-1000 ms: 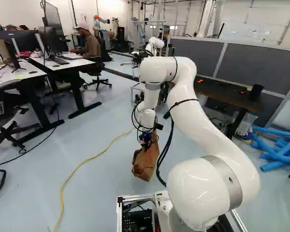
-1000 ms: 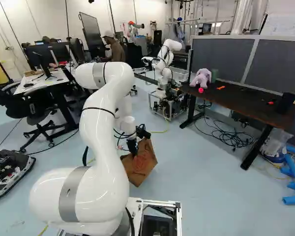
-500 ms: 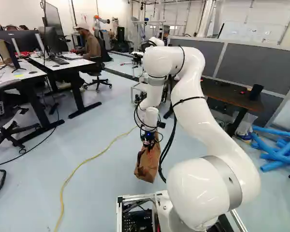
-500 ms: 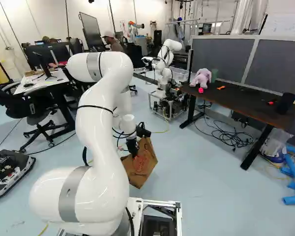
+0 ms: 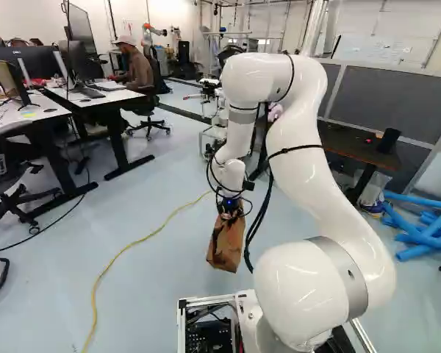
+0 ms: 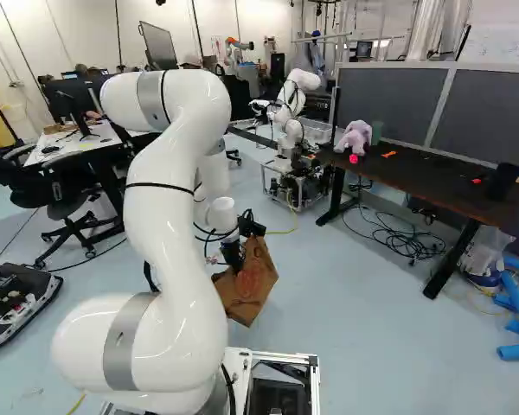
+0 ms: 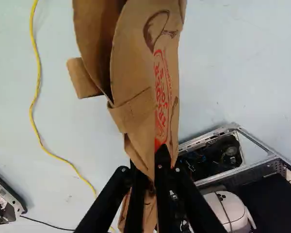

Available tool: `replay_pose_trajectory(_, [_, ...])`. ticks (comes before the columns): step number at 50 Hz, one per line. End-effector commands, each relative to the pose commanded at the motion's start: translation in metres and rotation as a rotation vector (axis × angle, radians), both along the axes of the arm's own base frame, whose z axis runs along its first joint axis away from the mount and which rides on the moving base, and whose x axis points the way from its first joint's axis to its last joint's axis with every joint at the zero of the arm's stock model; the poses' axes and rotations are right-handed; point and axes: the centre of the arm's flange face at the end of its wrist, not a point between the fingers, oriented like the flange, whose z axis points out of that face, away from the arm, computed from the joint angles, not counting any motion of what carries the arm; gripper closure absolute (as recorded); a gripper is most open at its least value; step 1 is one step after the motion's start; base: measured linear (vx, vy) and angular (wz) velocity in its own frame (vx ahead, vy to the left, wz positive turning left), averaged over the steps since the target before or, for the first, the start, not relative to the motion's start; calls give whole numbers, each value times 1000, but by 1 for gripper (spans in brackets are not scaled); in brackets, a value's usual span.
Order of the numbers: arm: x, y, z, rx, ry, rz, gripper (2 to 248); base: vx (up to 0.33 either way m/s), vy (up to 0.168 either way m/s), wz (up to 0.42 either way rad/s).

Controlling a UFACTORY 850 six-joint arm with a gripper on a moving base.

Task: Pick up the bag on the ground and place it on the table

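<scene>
The gripper (image 6: 234, 259) points down in the right base view, at the top part of the brown paper bag (image 6: 249, 290). In the left base view the bag (image 5: 226, 246) hangs below the gripper (image 5: 228, 213). Seen from the wrist, the gripper (image 7: 154, 170) is shut on the bag (image 7: 136, 73), whose crumpled paper is pinched between both fingers. Red print shows on its side. The dark table (image 6: 415, 181) stands to the right in the right base view, with a pink plush toy and small items on top.
Another robot (image 6: 291, 112) stands beside the table's far end. Black cables (image 6: 398, 238) lie under the table, blue tubes (image 5: 426, 232) at its near end. A yellow cable (image 5: 125, 250) crosses the floor. Desks (image 5: 73, 95) and chairs are at the left.
The arm's elbow has risen and come back toward the base. In the left base view the gripper, with the bag held in it, has shifted slightly right and the bag's lower end sits slightly higher.
</scene>
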Motion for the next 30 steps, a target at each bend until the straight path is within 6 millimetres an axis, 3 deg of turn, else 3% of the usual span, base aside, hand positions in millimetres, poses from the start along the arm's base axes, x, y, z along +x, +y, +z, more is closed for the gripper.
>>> replay_pose_trajectory(30, [-10, -1, 45, 8, -43, 6, 223, 0, 0, 0])
